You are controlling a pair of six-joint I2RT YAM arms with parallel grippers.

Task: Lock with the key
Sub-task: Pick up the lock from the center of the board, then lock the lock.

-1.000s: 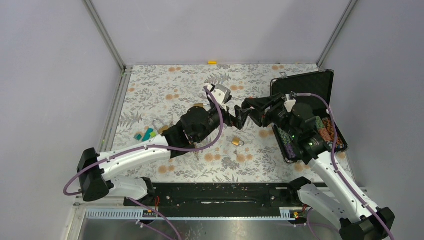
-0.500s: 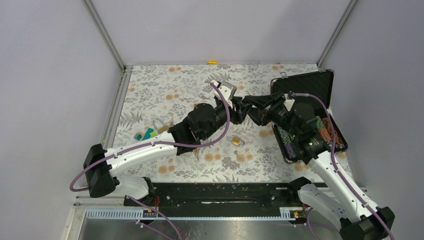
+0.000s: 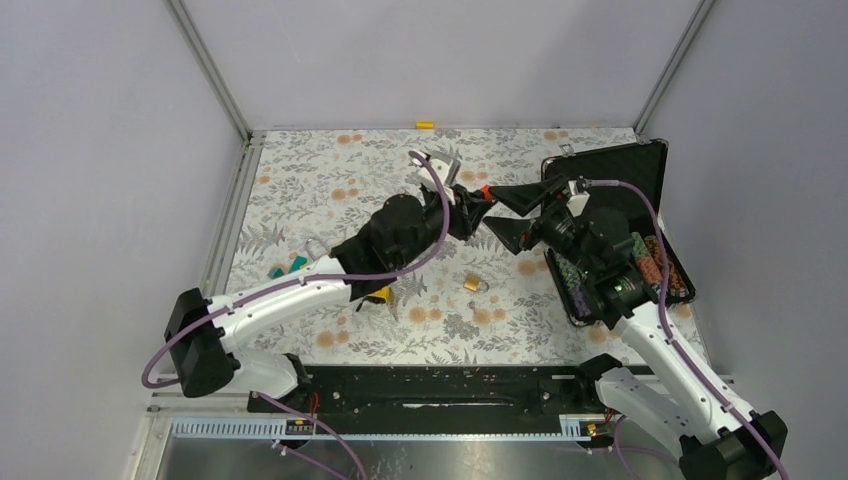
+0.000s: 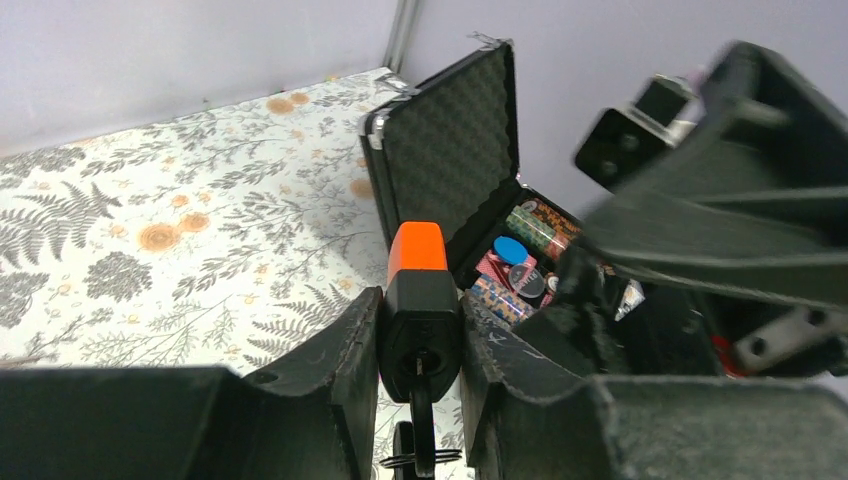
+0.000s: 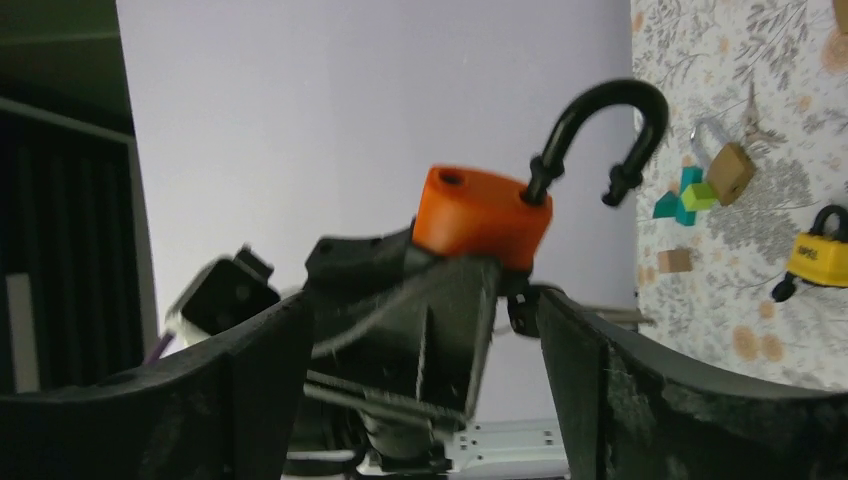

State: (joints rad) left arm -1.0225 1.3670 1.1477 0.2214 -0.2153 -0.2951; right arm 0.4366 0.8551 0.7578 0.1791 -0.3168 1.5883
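The left hand (image 4: 418, 335) is pinched narrow on the orange-topped, black-bodied padlock (image 4: 417, 290). Its fingers (image 4: 340, 345) press the padlock's two sides and hold it in the air above the floral-patterned tabletop (image 3: 330, 180). A small dark key (image 4: 422, 420) sits in the keyhole, hanging back toward the wrist. The curved black metal shackle (image 5: 598, 125) stands open, its free end clear of the body. The right hand (image 5: 422, 300) is spread wide, one jaw on either side of the padlock, touching nothing as far as I can tell. If it closes off-centre or pushes the shackle at a slant, the padlock could swivel in the narrow pinch or slip out. It would then drop to the tabletop beside the open black foam-lined case (image 4: 450, 150). A knock on the key could also pull it out.
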